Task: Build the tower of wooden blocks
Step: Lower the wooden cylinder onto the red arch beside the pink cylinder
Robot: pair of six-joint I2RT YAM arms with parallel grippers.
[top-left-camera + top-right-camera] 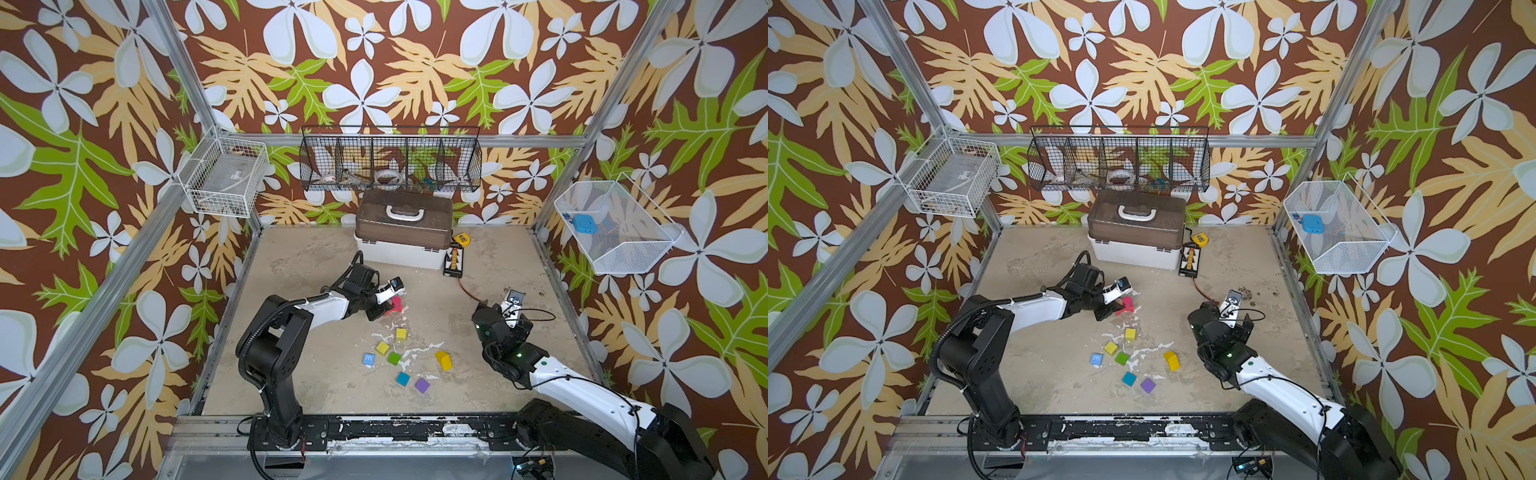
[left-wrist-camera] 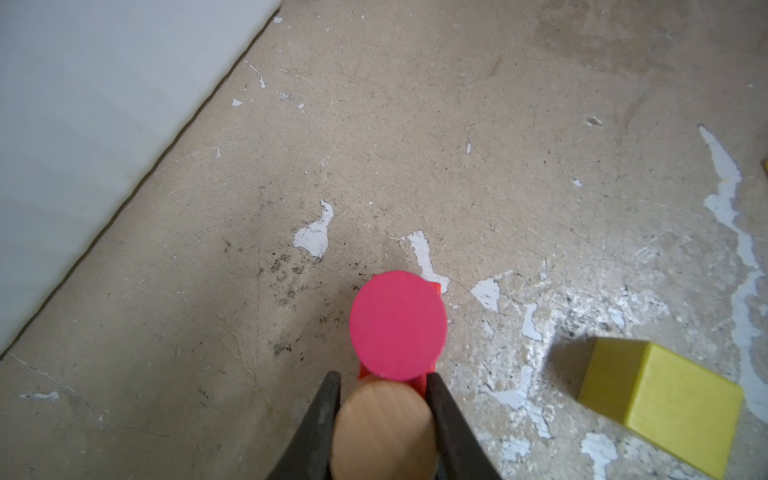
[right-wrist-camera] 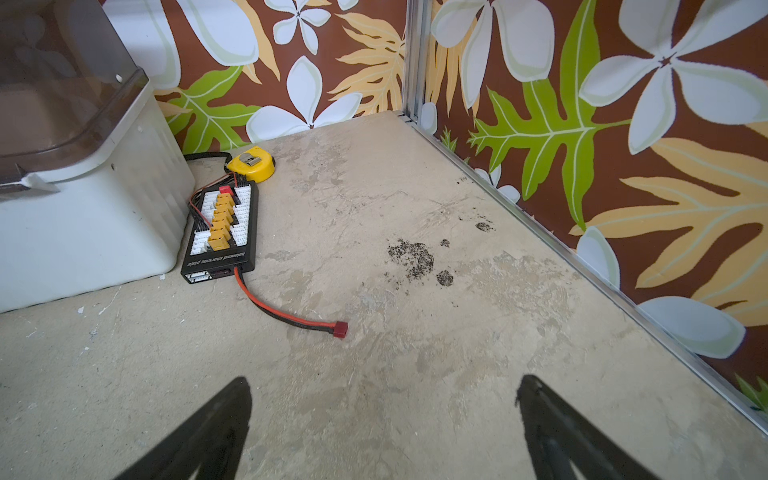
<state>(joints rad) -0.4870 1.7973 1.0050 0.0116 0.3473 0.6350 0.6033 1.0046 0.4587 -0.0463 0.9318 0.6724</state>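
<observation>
Left fingers (image 2: 322,415) pinch a tan cylinder (image 2: 382,432) beside the pink cylinder (image 2: 398,325) standing on the red slab (image 2: 435,287); right fingers (image 3: 216,424) spread wide.

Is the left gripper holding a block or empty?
Holding. The left gripper is shut on the tan cylinder: in the left wrist view both fingers press against its sides.
</observation>
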